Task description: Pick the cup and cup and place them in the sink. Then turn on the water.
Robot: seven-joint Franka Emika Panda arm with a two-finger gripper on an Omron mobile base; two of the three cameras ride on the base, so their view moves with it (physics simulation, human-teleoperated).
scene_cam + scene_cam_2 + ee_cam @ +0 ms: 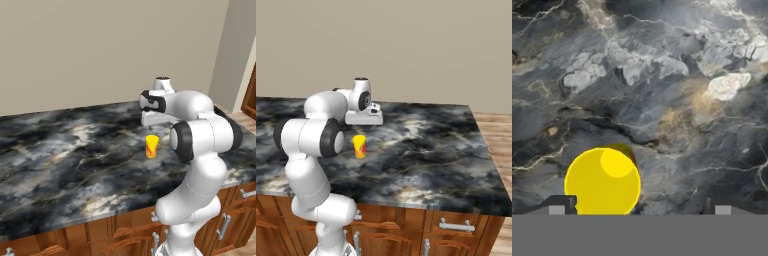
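Note:
A yellow cup (152,146) (359,146) with an orange-red pattern stands upright on the black-and-white marble counter (75,155) (426,150). My gripper (150,128) (361,127) hangs just above it, pointing down, open and holding nothing. In the hand view the cup's round yellow mouth (602,181) sits at the lower left, close to the left fingertip (562,205). It lies off-centre between the tips of the gripper (642,206), and the right fingertip (722,206) is well apart from it. The sink and the water are out of view.
The counter runs back to a beige wall (100,50). Its front edge drops to brown wooden cabinets (456,230) with metal handles. The counter's right end (491,155) borders a wooden floor (496,125).

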